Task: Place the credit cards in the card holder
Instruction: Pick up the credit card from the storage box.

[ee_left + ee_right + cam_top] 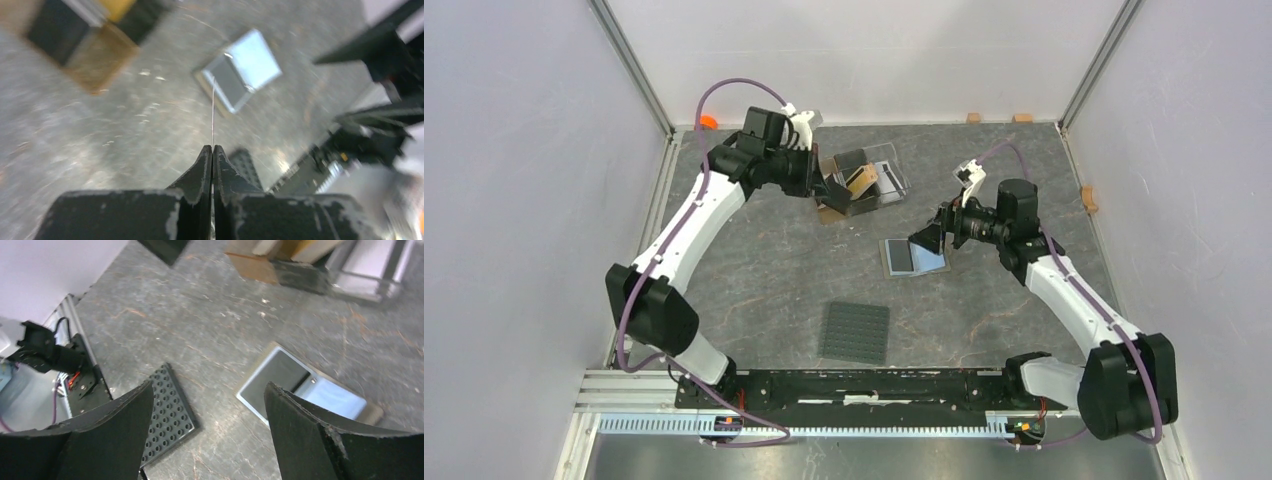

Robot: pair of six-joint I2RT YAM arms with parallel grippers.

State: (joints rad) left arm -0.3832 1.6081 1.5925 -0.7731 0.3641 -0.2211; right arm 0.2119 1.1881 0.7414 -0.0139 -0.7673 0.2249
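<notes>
Top view first. Grey, marbled, scuffed tabletop [754,270]. Flat card holder [914,257] lying open near centre, with a dark pocket and a glossy bluish one side by side. At its eleven o'clock, a clear boxy stand [886,178] holding a black card [851,162] and a gold-orange card [861,180]. At the holder's seven o'clock, well apart, a square dark grey studded mat [856,332]. Left end effector [826,195] right at the stand's nine o'clock side; right end effector [926,238] just over the holder's two o'clock corner.

Over to the left wrist. Black fingers [202,170] pressed together, pinching a credit card [213,107] seen edge-on as a hair-thin pale line pointing to twelve o'clock. Beyond it, the open holder, a shiny rectangle on the stone-look surface. Stand blurred at ten o'clock.

Now the right wrist. Matte black fingers [125,410] spread wide, nothing between them. Holder on the tabletop at three o'clock, its clear pocket gleaming. Mat's dotted grid at seven o'clock. Stand out of focus at one o'clock.
</notes>
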